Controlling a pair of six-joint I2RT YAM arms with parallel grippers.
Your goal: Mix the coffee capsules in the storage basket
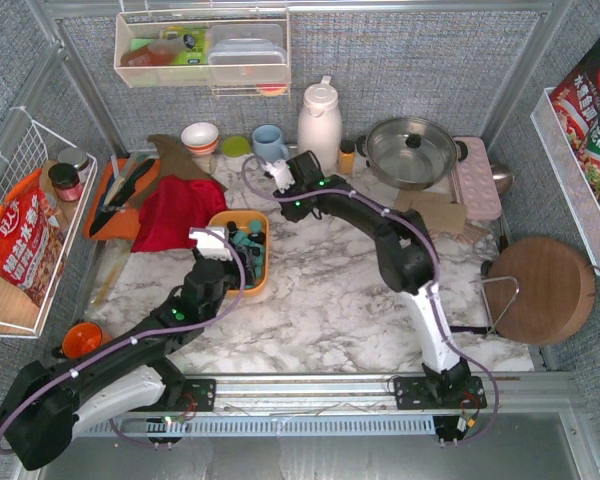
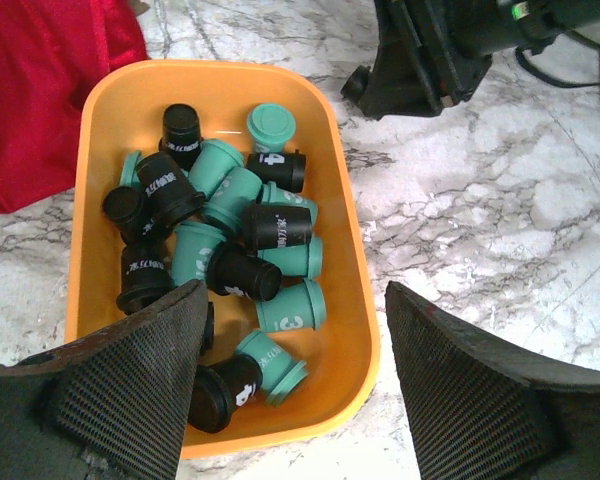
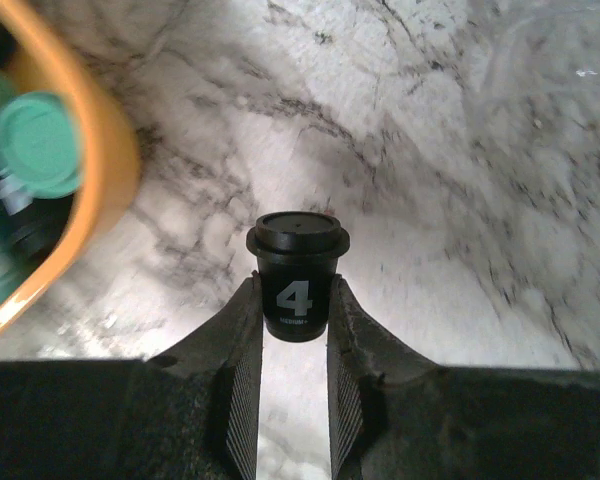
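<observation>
The orange storage basket [image 1: 266,252] lies on the marble table, left of centre. The left wrist view shows its rim [image 2: 363,320] and several black and teal coffee capsules [image 2: 240,210] jumbled together inside. My left gripper [image 1: 212,242] is open and empty; in its wrist view it [image 2: 295,298] hovers over the basket's near end, one finger over the capsules and one outside the rim. My right gripper [image 1: 280,178] is shut in its wrist view [image 3: 295,300] on an upright black capsule marked 4 [image 3: 298,270]. It holds the capsule over bare marble, just right of the basket's rim [image 3: 105,170].
A red cloth [image 1: 175,210] lies just left of the basket, with a darker orange utensil tray [image 1: 115,195] beyond it. A blue mug [image 1: 270,143], white jug [image 1: 320,125] and steel pot [image 1: 412,150] stand behind. A round wooden board [image 1: 540,290] is at the right.
</observation>
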